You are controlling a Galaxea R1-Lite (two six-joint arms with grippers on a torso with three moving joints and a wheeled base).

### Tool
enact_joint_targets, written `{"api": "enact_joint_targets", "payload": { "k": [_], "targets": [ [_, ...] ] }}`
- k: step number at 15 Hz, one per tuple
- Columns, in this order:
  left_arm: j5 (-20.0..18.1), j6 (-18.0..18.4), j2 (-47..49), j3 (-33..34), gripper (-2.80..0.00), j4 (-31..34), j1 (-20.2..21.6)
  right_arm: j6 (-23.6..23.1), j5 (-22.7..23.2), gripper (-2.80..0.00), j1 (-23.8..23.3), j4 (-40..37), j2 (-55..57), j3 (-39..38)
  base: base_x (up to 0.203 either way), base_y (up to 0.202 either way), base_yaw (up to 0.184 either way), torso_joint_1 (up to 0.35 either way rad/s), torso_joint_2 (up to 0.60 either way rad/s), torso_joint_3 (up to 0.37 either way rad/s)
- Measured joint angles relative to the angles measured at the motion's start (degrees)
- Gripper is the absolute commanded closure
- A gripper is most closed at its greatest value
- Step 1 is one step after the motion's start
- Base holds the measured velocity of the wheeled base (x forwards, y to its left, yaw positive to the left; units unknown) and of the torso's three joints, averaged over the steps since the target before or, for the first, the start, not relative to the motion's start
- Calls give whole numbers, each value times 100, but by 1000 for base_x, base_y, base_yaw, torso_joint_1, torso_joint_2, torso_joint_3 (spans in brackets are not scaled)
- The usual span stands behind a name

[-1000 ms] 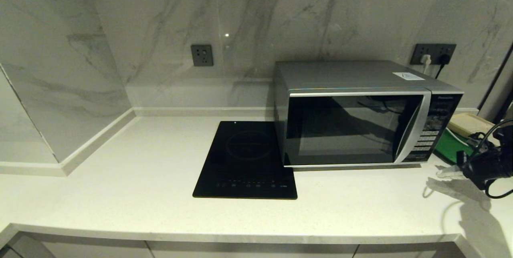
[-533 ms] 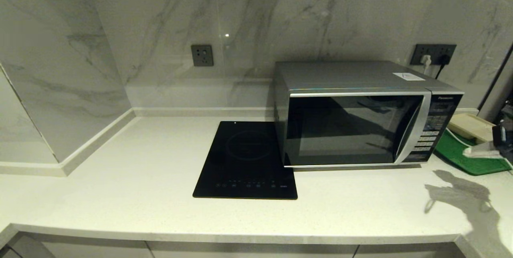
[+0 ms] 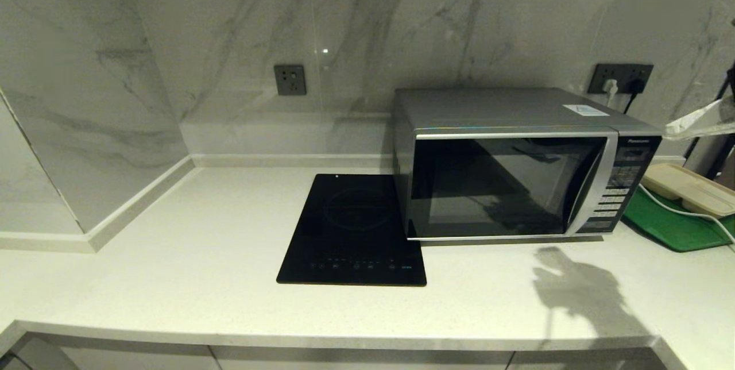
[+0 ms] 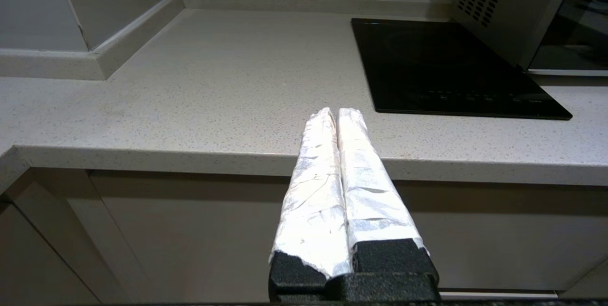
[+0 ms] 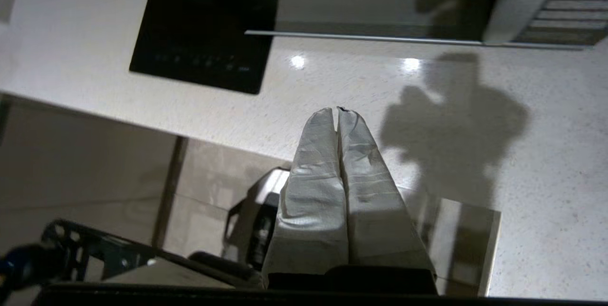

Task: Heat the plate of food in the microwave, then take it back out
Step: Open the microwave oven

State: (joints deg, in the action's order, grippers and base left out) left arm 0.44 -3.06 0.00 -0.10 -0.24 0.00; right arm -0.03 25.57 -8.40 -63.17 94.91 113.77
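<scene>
The microwave (image 3: 519,163) stands on the pale table (image 3: 201,278) against the marble wall, its dark glass door closed, just beside a flat black cooktop (image 3: 353,231) on its left. To its right lie a green tray (image 3: 672,227) and a beige compartment tray (image 3: 689,187). The plate of food shows in none of the views. The right gripper (image 5: 338,112) hangs high above the table's front edge near the microwave's right end, its white-wrapped fingers (image 5: 313,163) pressed together and holding nothing. The left gripper (image 4: 336,112) sits low in front of the table edge, its wrapped fingers (image 4: 316,173) likewise closed and empty.
</scene>
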Motion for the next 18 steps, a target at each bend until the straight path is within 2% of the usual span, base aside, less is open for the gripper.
{"api": "enact_joint_targets", "payload": {
  "k": [4, 5, 7, 10, 14, 16, 18],
  "targets": [
    [1, 1, 0, 0, 0, 0, 0, 323, -1069, 0, 1644, -399, -773, 19, 0, 0, 0, 0, 0, 0],
    [0, 1, 0, 0, 0, -2, 0, 424, -1308, 0, 1949, -548, -1014, 13, 0, 0, 0, 0, 0, 0],
    [-2, 1, 0, -1, 0, 2, 0, 520, -1584, 0, 2265, -905, -1538, -1, 0, 0, 0, 0, 0, 0],
    [-3, 1, 0, -1, 0, 0, 0, 611, -1889, 0, 2390, -1579, -2529, -121, 0, 0, 0, 0, 0, 0],
    [-2, 2, 0, -1, 0, 2, -2, 1011, -2680, 0, 2363, -1941, -4260, -981, 0, 0, 0, 0, 0, 0],
    [0, 0, 0, 0, 0, 0, 0, 1091, -2835, 0, 2110, -1933, -5145, -1651, 0, 0, 0, 0, 0, 0],
    [0, 3, 0, 0, 0, 0, 0, 1149, -2880, 0, 1683, -1600, -5964, -2476, 0, 0, 0, 0, 0, 0]
  ]
}}
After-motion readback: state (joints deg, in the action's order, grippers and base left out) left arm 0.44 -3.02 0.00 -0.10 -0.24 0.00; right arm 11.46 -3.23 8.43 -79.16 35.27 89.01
